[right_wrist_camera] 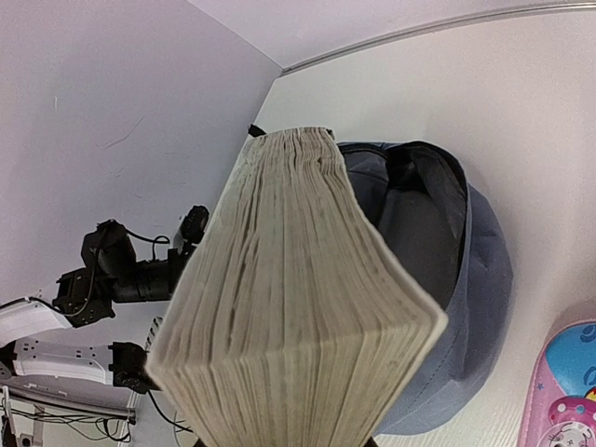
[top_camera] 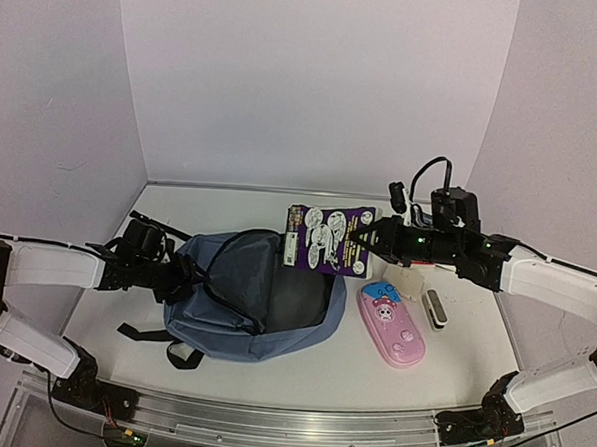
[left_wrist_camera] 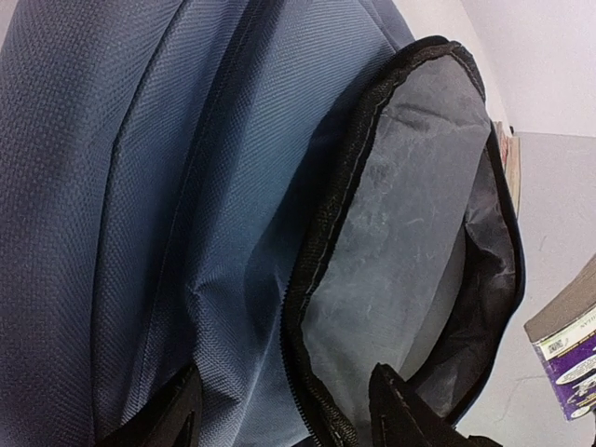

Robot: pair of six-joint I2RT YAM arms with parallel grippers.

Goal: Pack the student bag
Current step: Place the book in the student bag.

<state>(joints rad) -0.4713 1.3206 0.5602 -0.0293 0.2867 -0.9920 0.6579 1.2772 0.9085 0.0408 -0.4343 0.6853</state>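
The student bag (top_camera: 254, 299) lies flat mid-table, slate blue, its main zip open and its grey lining (left_wrist_camera: 400, 242) showing. At the bag's left edge my left gripper (top_camera: 183, 276) is open. It straddles the zip rim (left_wrist_camera: 317, 279), one finger (left_wrist_camera: 172, 417) outside on the blue fabric and the other (left_wrist_camera: 402, 410) inside the opening. My right gripper (top_camera: 370, 243) is shut on a thick book with a purple cover (top_camera: 325, 240), held in the air above the bag's right end. In the right wrist view the book's page edges (right_wrist_camera: 298, 307) hide the fingers, with the bag (right_wrist_camera: 475, 279) beyond.
A pink pencil case (top_camera: 393, 329) lies on the table right of the bag, its corner also in the right wrist view (right_wrist_camera: 570, 391). A small white and dark object (top_camera: 434, 309) lies beside it. White walls close in the table on three sides.
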